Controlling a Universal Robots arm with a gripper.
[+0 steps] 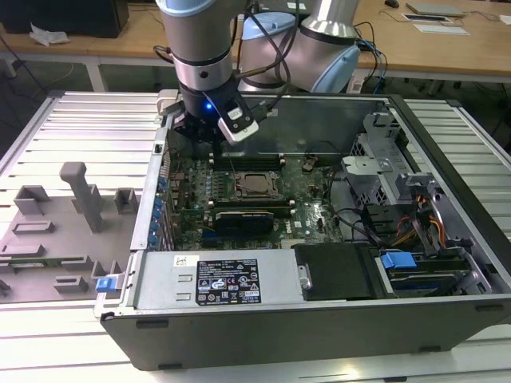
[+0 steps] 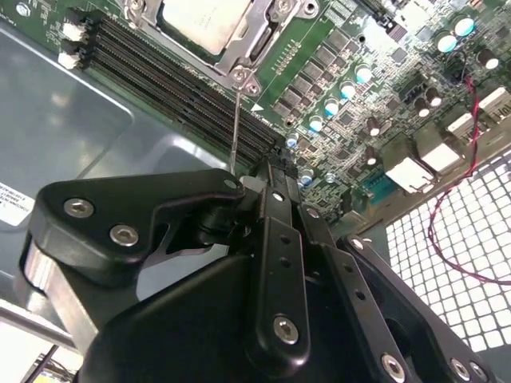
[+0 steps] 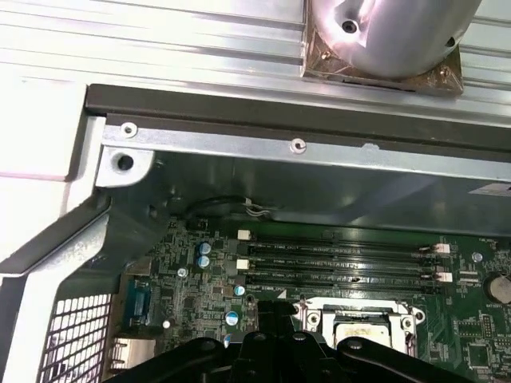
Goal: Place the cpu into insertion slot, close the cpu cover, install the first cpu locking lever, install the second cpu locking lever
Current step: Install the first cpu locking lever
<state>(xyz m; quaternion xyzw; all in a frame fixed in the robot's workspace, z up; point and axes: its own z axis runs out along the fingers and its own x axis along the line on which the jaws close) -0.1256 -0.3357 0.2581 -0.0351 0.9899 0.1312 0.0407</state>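
The cpu (image 1: 257, 185) lies in the insertion slot on the green motherboard (image 1: 311, 199), its silver-grey top also showing in both wrist views (image 2: 200, 24) (image 3: 363, 331). The cpu cover (image 2: 262, 32) lies flat around it as a silver frame, hiding the slot's rim. A thin metal locking lever (image 2: 235, 128) runs from the socket's corner to just beside my fingertips; I cannot tell whether they touch it. My gripper (image 2: 278, 169) hangs low over the board at the socket's corner, beside the memory slots, fingers shut together, and is also seen from outside (image 1: 209, 150) and from above (image 3: 270, 313).
Long black memory slots (image 2: 176, 88) flank the socket. The case's back wall (image 3: 295, 120) rises close behind the gripper. A power supply (image 1: 215, 279), drive cage (image 1: 383, 159) and cables (image 1: 415, 223) crowd the case. A grey fixture tray (image 1: 64, 223) lies at the exterior view's left.
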